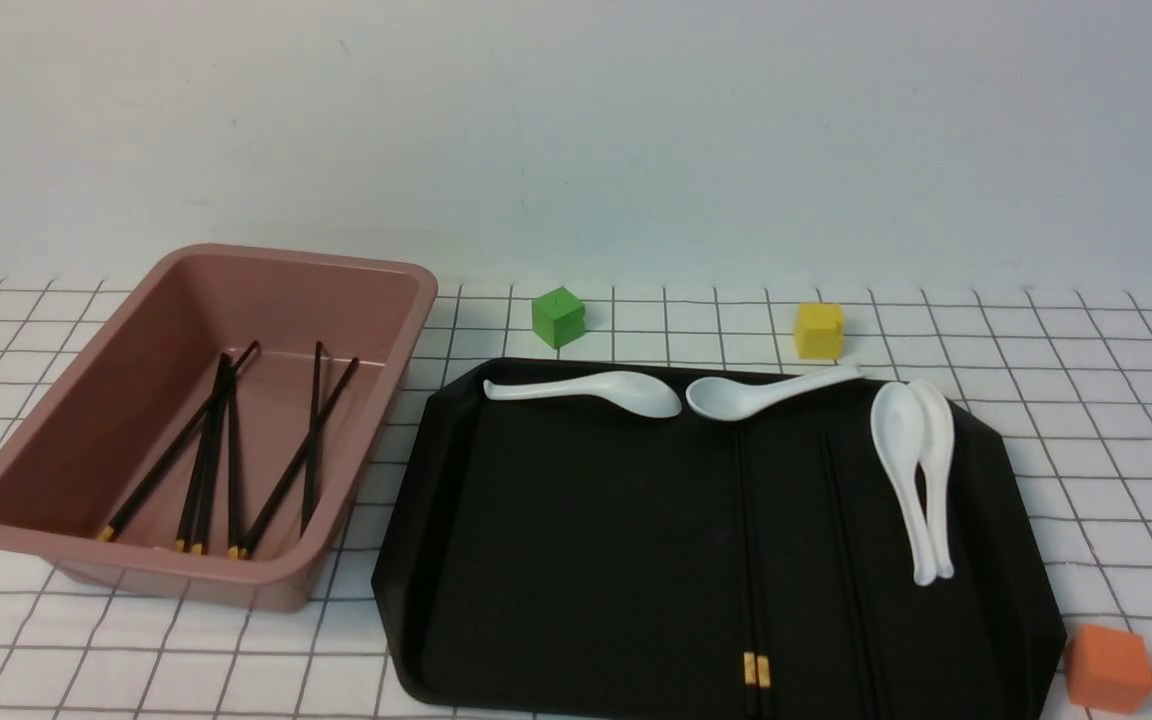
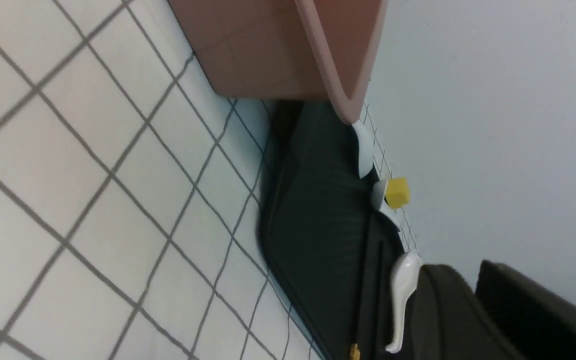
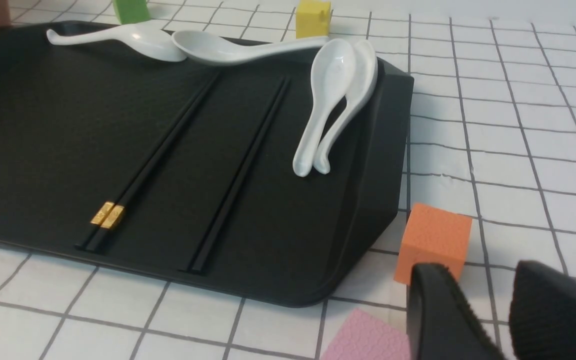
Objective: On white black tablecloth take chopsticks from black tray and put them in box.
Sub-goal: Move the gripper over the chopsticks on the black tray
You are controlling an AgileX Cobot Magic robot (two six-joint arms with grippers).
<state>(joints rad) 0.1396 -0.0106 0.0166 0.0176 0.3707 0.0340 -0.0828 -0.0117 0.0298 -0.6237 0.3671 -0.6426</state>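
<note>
On the white grid tablecloth [image 1: 1086,400] lies the black tray [image 1: 556,560]. Two pairs of black chopsticks lie lengthwise on its right half. One pair [image 1: 754,560] shows gold bands at the near end, and the other pair [image 1: 851,560] lies beside it. Both pairs show in the right wrist view, the banded one [image 3: 163,145] and the plain one [image 3: 243,170]. The pink box [image 1: 296,262] at left holds several chopsticks [image 1: 226,450]. My right gripper [image 3: 483,280] is open and empty, off the tray's near right corner. My left gripper [image 2: 468,270] is open and empty, raised near the box [image 2: 268,50]. Neither gripper shows in the front view.
Several white spoons lie on the tray: two along the far rim [image 1: 596,390] [image 1: 766,392] and two nested at the right [image 1: 911,470]. A green cube [image 1: 558,317] and a yellow cube [image 1: 819,330] stand behind the tray. An orange cube [image 3: 435,240] and a flat pink piece [image 3: 363,340] lie by my right gripper.
</note>
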